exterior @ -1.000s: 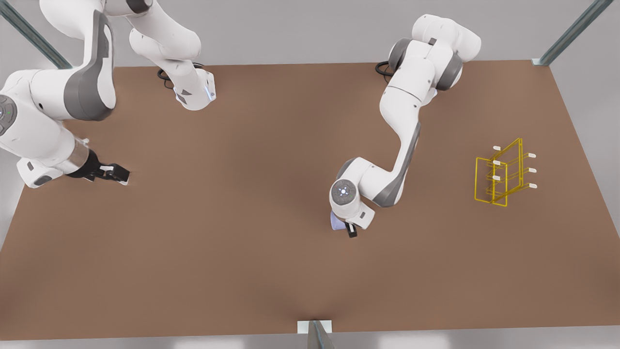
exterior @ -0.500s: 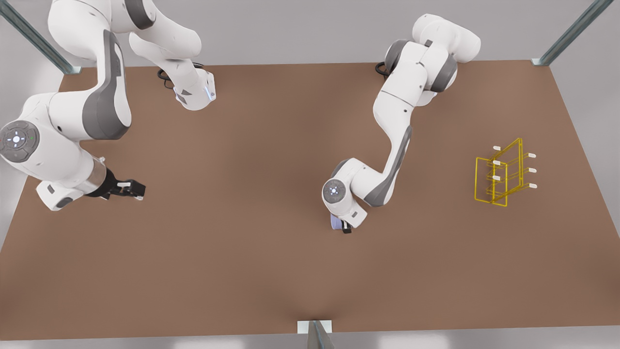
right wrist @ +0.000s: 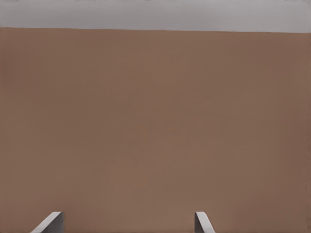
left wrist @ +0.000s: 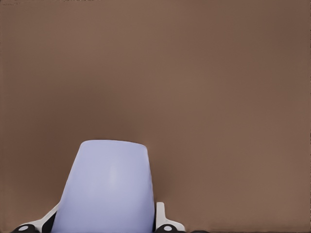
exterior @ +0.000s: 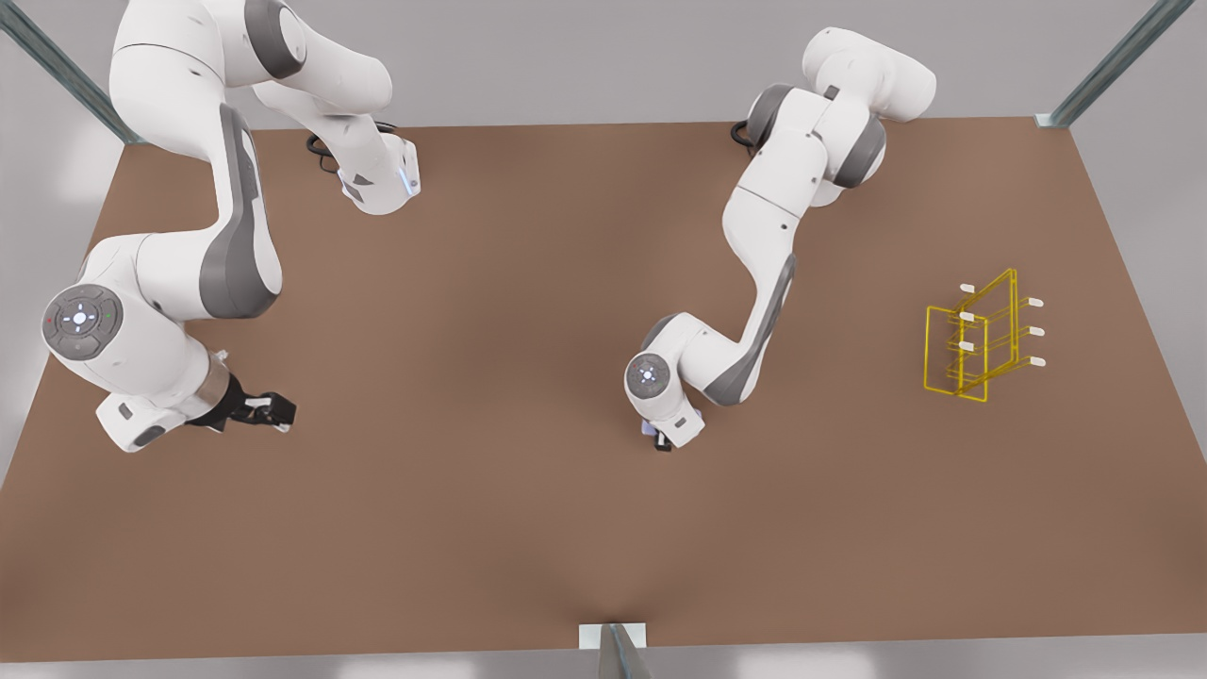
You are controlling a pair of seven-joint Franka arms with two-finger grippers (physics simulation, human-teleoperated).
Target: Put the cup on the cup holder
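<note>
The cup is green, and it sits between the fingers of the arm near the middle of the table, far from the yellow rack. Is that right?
Not quite: the cup is lavender-blue, not green, as the left wrist view shows. The rest holds: it sits between the left gripper fingers near the middle of the table, far from the yellow rack.

Simulated lab bench — bare brown table point(exterior: 528, 528), grey walls point(exterior: 585, 66).
</note>
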